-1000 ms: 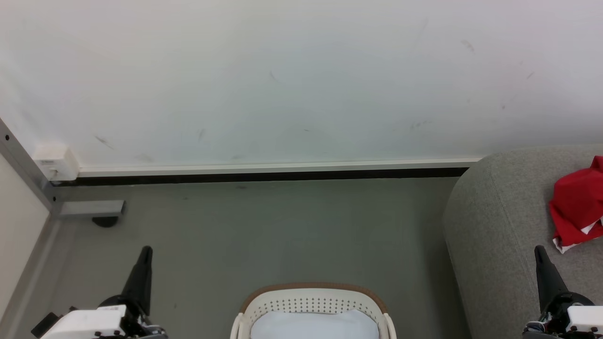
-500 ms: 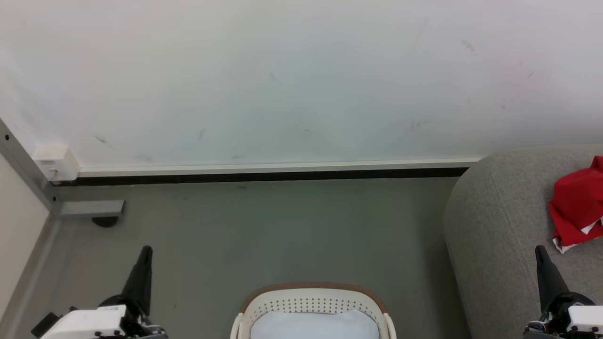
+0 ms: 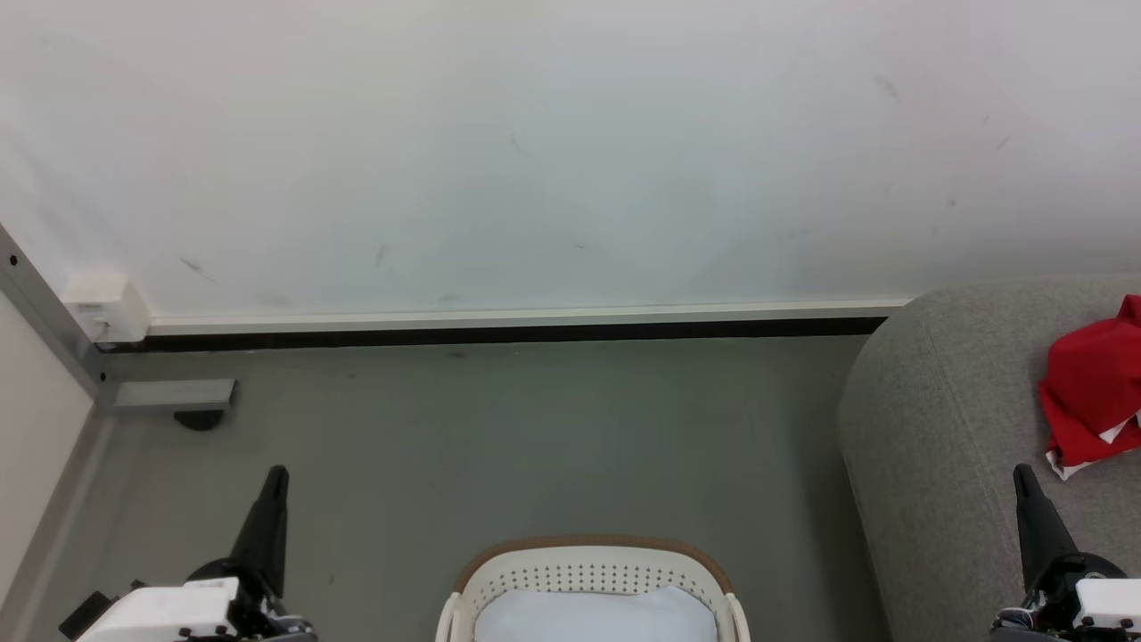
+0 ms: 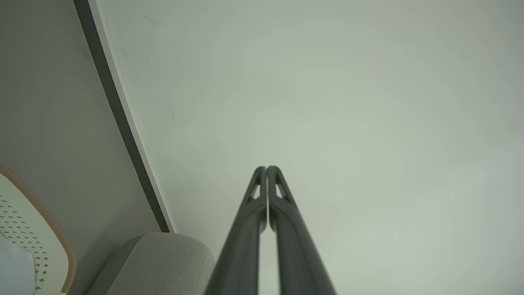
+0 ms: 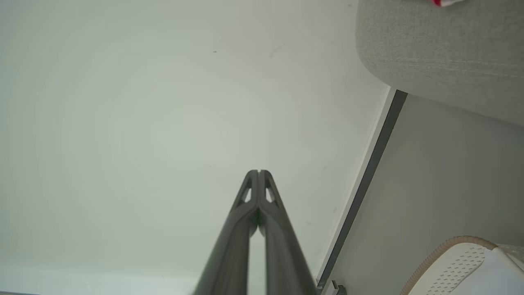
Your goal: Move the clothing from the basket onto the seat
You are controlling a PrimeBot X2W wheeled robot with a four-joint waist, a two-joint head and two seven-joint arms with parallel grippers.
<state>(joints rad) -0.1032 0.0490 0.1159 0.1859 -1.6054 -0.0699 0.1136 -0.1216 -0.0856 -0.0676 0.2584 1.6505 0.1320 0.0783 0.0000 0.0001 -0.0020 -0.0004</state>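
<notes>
The left gripper (image 3: 277, 474) hangs over the floor (image 3: 535, 446), fingers pressed together, holding nothing. The basket (image 3: 590, 553) sits at centre — a pale cushion (image 3: 595, 617) inside. The clothing (image 3: 1089, 392) lies on the seat (image 3: 936, 410); the right gripper (image 3: 1021, 473), likewise closed and empty, stands near it.

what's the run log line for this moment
left fingers: shut, empty | right fingers: shut, empty | red clothing: lying on grey seat | basket: pale cushion inside
</notes>
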